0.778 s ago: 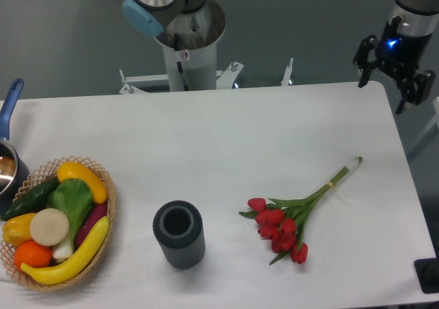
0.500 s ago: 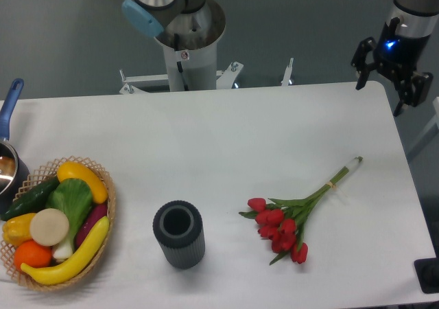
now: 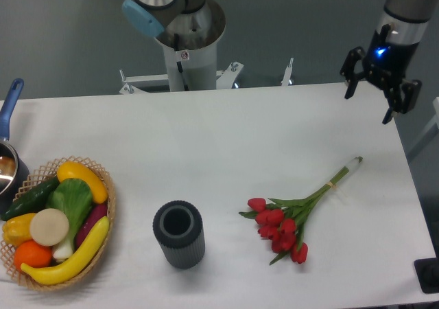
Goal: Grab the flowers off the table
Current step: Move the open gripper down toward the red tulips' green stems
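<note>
Fixed camera, single view. Item: small bunch of red tulips with green leaves and tied green stems, pale stem ends, the flowers (image 3: pixel 291 220); lies flat on the large white smooth tabletop with rounded corners, the table (image 3: pixel 226 144), right of centre, blooms toward the near edge, stems running up and right to the pale tips. Item: black two-finger gripper (image 3: pixel 370 104) on the grey arm, blue light lit; hangs over the far right corner of the table, well apart from the bunch, jaws spread and holding nothing. Step in hand, as judged: the approach. Best done by travelling toward the near side over bare tabletop, turning the jaws to straddle the stems across their length, just above the tie, where the bundle is narrow and firm; closing on the blooms would likely crush them. Descent must stop just at the surface, since the stems lie flush. Edges: the right table edge runs near the stem tips; a small black object (image 3: pixel 429 276) sits at the near right corner. Open room: bare white surface all around the bunch; dark grey ribbed cylindrical vase (image 3: pixel 179 234) stands to the left, apart; woven basket of plastic fruit and vegetables (image 3: pixel 55 223) far left, clear of the route.
</note>
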Controlling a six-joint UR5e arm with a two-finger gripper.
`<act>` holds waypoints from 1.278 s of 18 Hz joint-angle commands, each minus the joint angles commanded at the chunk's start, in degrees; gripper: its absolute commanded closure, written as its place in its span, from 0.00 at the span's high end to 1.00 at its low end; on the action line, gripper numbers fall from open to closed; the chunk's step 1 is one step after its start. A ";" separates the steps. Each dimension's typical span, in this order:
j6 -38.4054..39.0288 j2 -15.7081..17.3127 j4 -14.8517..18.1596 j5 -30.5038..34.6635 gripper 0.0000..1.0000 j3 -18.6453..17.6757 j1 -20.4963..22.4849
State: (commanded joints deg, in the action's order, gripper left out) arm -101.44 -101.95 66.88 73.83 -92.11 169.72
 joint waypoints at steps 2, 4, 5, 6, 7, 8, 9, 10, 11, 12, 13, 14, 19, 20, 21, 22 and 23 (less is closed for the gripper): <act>0.98 -0.88 -0.09 0.09 1.00 -0.09 -1.40; 2.38 -2.63 -0.09 0.00 1.00 -0.35 -2.19; 4.21 -3.68 -0.17 0.09 1.00 -0.44 -3.59; 6.49 -4.65 -0.26 0.17 1.00 -0.44 -4.91; 8.43 -5.62 -0.26 0.26 1.00 -0.35 -6.05; 9.58 -6.67 -0.70 0.26 1.00 -0.26 -6.94; 10.29 -7.90 -2.27 0.44 1.00 -0.35 -7.73; 10.91 -8.78 -4.55 0.44 1.00 -0.70 -8.35; 11.69 -9.75 -6.66 0.44 1.00 -0.96 -8.79; 12.14 -10.89 -8.59 0.53 1.00 -1.05 -9.14; 12.06 -11.68 -9.83 0.87 1.00 -1.05 -9.49; 12.14 -12.13 -10.37 1.14 1.00 -0.97 -9.75; 12.23 -15.81 -10.46 2.20 1.00 -0.70 -10.37; 12.14 -16.69 -10.63 2.20 1.00 -0.53 -10.37; 12.06 -17.48 -11.33 2.37 1.00 -0.79 -10.81; 11.79 -18.10 -11.51 2.37 1.00 -0.88 -10.90; 11.62 -18.46 -11.51 2.37 1.00 -0.88 -10.90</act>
State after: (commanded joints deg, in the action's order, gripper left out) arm -89.82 -120.41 55.37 76.20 -92.99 158.82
